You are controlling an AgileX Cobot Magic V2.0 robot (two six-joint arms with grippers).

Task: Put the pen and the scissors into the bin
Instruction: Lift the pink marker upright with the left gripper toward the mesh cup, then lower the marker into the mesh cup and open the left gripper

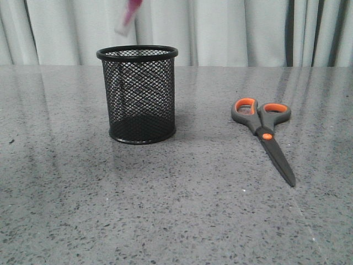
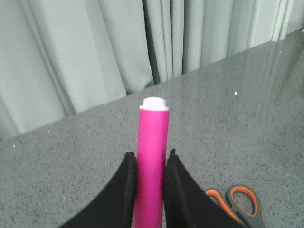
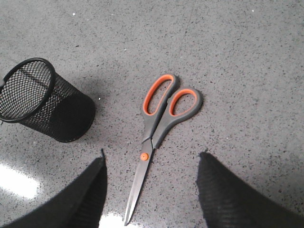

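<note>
Closest to us, the scissors lie flat right of the bin, dark blades pointing our way, rubbery orange-lined handles toward the curtain. Our right gripper hangs spread wide over them, blades running out between its fingers. The stiff black mesh bin stands empty. Just above its rim, our left gripper pinches the smooth magenta pen, whitish cap hanging down.
</note>
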